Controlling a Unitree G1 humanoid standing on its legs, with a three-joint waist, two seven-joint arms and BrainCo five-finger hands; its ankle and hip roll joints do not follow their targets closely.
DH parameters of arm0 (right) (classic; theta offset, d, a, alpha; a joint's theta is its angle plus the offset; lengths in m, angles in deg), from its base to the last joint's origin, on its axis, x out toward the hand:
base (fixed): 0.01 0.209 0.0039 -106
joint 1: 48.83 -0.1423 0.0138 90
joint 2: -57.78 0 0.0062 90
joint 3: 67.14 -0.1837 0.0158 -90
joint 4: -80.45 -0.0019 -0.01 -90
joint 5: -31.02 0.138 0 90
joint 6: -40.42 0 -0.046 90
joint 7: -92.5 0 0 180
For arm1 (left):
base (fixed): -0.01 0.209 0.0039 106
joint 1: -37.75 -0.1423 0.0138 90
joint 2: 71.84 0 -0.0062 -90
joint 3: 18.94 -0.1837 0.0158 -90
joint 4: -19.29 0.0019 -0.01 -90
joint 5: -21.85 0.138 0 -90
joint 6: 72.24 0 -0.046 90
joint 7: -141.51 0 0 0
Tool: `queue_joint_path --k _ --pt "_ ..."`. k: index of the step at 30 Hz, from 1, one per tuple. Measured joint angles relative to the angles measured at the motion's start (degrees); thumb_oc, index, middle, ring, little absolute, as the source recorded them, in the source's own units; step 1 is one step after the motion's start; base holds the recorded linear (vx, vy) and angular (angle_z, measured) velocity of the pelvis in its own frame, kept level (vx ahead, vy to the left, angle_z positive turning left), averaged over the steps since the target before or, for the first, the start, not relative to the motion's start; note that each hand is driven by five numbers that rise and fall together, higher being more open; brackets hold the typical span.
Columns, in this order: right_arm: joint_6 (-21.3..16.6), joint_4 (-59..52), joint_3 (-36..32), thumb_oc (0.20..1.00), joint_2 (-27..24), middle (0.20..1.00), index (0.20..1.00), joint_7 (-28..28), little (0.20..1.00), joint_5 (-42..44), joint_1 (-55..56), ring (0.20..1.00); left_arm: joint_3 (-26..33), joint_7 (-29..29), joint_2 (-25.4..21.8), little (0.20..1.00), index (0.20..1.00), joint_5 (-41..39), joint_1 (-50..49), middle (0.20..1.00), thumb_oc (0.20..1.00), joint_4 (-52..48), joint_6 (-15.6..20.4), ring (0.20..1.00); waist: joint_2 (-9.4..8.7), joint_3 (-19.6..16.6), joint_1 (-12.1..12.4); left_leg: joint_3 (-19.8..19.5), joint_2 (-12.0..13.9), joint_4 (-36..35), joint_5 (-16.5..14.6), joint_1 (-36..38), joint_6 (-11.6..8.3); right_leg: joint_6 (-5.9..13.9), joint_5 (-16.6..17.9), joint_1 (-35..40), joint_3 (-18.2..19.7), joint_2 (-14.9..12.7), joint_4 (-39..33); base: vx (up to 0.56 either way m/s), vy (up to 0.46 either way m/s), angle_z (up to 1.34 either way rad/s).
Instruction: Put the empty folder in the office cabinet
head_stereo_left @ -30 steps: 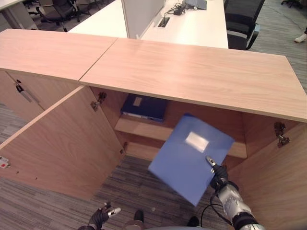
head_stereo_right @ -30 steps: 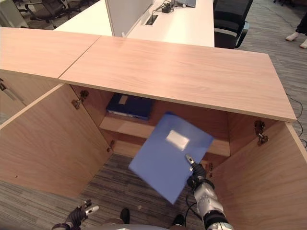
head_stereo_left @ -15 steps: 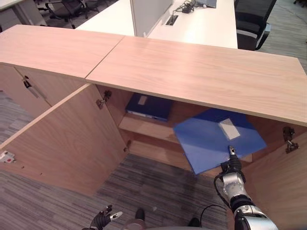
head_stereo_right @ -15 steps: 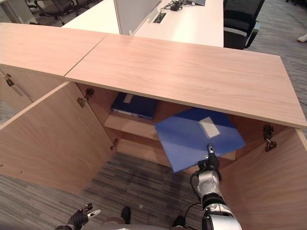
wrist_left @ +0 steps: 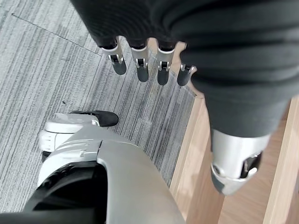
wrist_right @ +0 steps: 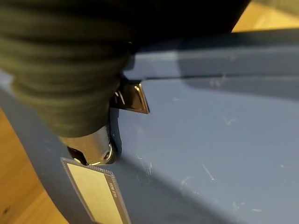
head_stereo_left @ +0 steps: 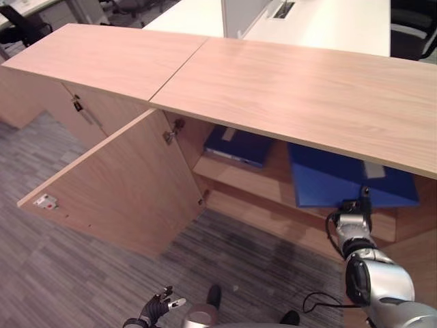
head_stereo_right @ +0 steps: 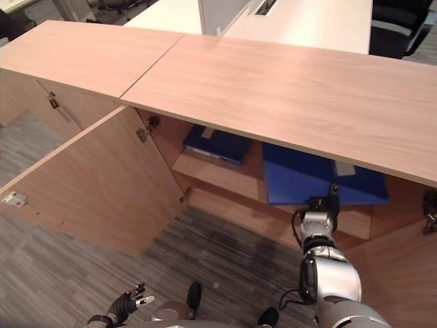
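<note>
The empty blue folder (head_stereo_left: 341,183) is held nearly flat above the shelf (head_stereo_left: 242,183) in the right half of the open office cabinet (head_stereo_left: 307,89), its white label toward the right. My right hand (head_stereo_left: 353,217) is at the folder's near edge. In the right wrist view its thumb (wrist_right: 93,145) is pressed on the folder's (wrist_right: 210,140) blue cover beside the label, still pinching it. My left hand (head_stereo_left: 158,311) hangs low over the carpet with its fingers (wrist_left: 140,65) straight and nothing in them.
A second, darker blue folder (head_stereo_left: 239,145) lies on the shelf to the left. The cabinet's left door (head_stereo_left: 116,184) stands wide open over the grey carpet. The right door's hinge (head_stereo_right: 429,205) is at the far right. White desks (head_stereo_left: 321,20) stand behind the cabinet.
My right hand has carried the folder from a tilted position in front of the cabinet up and in, so it is now held nearly flat above the shelf. The camera has shifted as well.
</note>
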Motion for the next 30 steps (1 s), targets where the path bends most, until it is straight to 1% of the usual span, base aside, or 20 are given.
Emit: queue_joint_path --k 3,4,6,9,11,12,14,16,19,22,24,26,27,28,30 --pt "-0.63 1.39 -0.22 0.200 -2.65 0.200 0.200 0.25 0.200 0.10 -5.12 0.200 -2.49 -0.71 -1.53 1.000 1.000 0.04 0.25 1.000 1.000 -1.80 0.02 1.000 1.07 1.65 1.14 -0.83 -0.02 1.46 0.00 -2.05 -0.04 0.06 -0.11 -0.89 -0.74 0.03 0.01 -0.13 -0.022 0.14" --pt "-1.43 2.25 -0.23 0.200 -5.02 0.200 0.200 0.69 0.200 1.89 -9.80 0.200 -4.09 -0.89 -2.38 1.000 1.000 0.05 1.94 1.000 1.000 -3.03 0.01 1.000 2.18 4.21 2.01 -1.20 0.02 3.46 0.00 -4.76 -0.05 -0.80 0.56 -2.39 -1.18 0.21 0.06 -0.08 0.000 0.17" --pt "-1.49 4.22 -0.25 0.200 -5.70 0.200 0.200 1.37 0.200 2.19 -11.91 0.200 -5.34 -0.90 -2.92 1.000 1.000 0.06 2.23 1.000 1.000 -3.84 0.08 1.000 2.62 4.78 2.71 -1.46 -0.03 4.72 -0.03 -6.47 -0.08 -0.87 0.46 -3.66 -1.28 -0.25 0.65 -0.05 0.003 0.07" --pt "-1.70 6.60 0.06 0.200 -8.05 0.200 0.200 2.50 0.200 2.24 -16.41 0.200 -7.78 -1.59 -4.35 1.000 1.000 0.09 3.31 1.000 1.000 -5.90 0.09 1.000 3.95 7.27 3.23 -1.70 -0.27 5.89 -0.06 -8.58 -0.05 -1.10 -0.43 -6.09 -1.26 -1.00 3.31 -0.05 0.017 0.03" --pt "-1.73 6.60 0.77 0.200 -9.17 0.200 0.200 2.66 0.200 2.22 -18.07 0.200 -9.04 -1.97 -5.34 1.000 1.000 0.10 4.02 1.000 1.000 -7.53 0.15 1.000 4.22 8.58 3.27 -1.92 -0.53 6.54 -0.04 -10.20 -0.02 -1.21 -1.42 -8.57 -1.13 -2.03 6.23 -0.04 0.032 0.04" --pt "-1.73 6.59 0.75 0.200 -9.64 0.200 0.200 2.71 0.200 2.22 -18.28 0.200 -9.41 -2.15 -5.90 1.000 1.000 0.10 4.48 1.000 1.000 -7.98 0.19 1.000 4.23 8.99 3.40 -2.00 -0.76 6.78 -0.07 -10.85 0.04 -0.96 -1.82 -9.41 -1.08 -2.67 7.20 -0.03 0.033 0.08" --pt "-1.82 8.81 2.06 0.200 -12.29 0.200 0.200 3.39 0.200 2.23 -21.91 0.200 -10.72 -2.37 -8.23 1.000 1.000 0.10 4.67 1.000 1.000 -11.24 0.48 1.000 4.76 10.08 3.36 -2.04 -1.75 8.37 -0.32 -13.75 0.59 -0.72 -3.72 -13.51 -0.64 -4.75 12.15 -0.02 0.016 0.08" --pt "-1.85 8.78 1.91 0.200 -14.49 0.200 0.200 3.76 0.200 2.23 -22.80 0.200 -10.33 -2.52 -8.91 1.000 1.000 0.09 4.90 1.000 1.000 -11.73 0.73 1.000 5.52 10.65 3.93 -1.94 -2.64 8.85 -0.28 -14.87 0.93 -0.65 -4.06 -15.29 -0.16 -5.88 14.07 -0.02 0.018 0.04" --pt "-1.89 8.99 2.29 0.200 -17.18 0.200 0.200 4.06 0.200 2.23 -24.70 0.200 -10.10 -2.61 -9.88 1.000 1.000 0.08 4.86 1.000 1.000 -11.82 1.37 1.000 6.64 11.66 4.14 -1.60 -3.56 9.88 -0.66 -15.99 1.51 -0.49 -4.56 -17.03 0.37 -7.31 16.29 0.00 0.000 0.00" --pt "-1.96 9.17 2.59 0.200 -18.51 0.200 0.200 5.14 0.200 2.26 -27.65 0.200 -9.91 -2.08 -10.82 1.000 1.000 -0.12 4.92 1.000 1.000 -11.07 1.56 1.000 6.90 11.78 4.12 -1.21 -4.12 10.44 -0.82 -18.03 1.76 -0.40 -5.54 -19.98 1.03 -8.59 18.66 0.00 0.000 0.00" --pt "-2.37 9.17 3.91 0.200 -19.93 0.200 0.200 5.22 0.200 2.26 -30.33 0.200 -9.94 -1.81 -10.63 1.000 1.000 -0.43 5.11 1.000 1.000 -11.68 1.83 1.000 7.62 12.26 4.17 -0.99 -4.58 11.00 -1.03 -19.03 2.04 -0.45 -6.22 -21.72 1.70 -9.33 20.45 0.00 0.000 0.00" --pt "-3.03 9.17 4.26 0.200 -20.05 0.200 0.200 5.24 0.200 2.40 -30.98 0.200 -9.90 -1.69 -10.69 1.000 1.000 -0.46 5.19 1.000 1.000 -11.73 1.87 1.000 7.97 12.27 4.09 -0.93 -4.65 11.10 -1.02 -19.28 2.04 -0.46 -6.25 -22.03 1.79 -9.44 20.59 0.09 -0.029 0.00" --pt "-3.78 9.17 4.30 0.200 -19.90 0.200 0.200 5.43 0.200 3.49 -31.21 0.200 -10.26 -1.27 -10.72 1.000 1.000 -0.45 5.66 1.000 1.000 -10.76 2.37 1.000 8.22 12.38 3.69 -0.96 -4.72 11.35 -1.49 -19.41 2.33 0.02 -7.51 -22.38 1.90 -9.86 21.74 0.01 -0.014 0.08" --pt "-4.62 9.15 4.22 0.200 -19.65 0.200 0.200 5.56 0.200 4.41 -31.61 0.200 -10.65 -1.12 -10.59 1.000 1.000 -0.44 6.70 1.000 1.000 -9.34 2.43 1.000 8.43 12.58 3.39 -1.13 -5.03 11.64 -1.66 -19.57 2.21 0.03 -8.30 -22.89 2.02 -10.43 23.08 0.01 -0.015 0.10" --pt "-5.80 9.08 4.02 0.200 -19.57 0.200 0.200 6.10 0.200 6.06 -32.60 0.200 -10.89 -0.40 -10.58 1.000 1.000 -0.41 8.02 1.000 1.000 -8.23 2.33 1.000 8.57 12.54 3.39 -0.91 -5.02 12.71 -1.87 -21.22 2.15 -0.23 -8.76 -24.96 2.42 -10.95 24.87 -0.02 0.005 0.03"
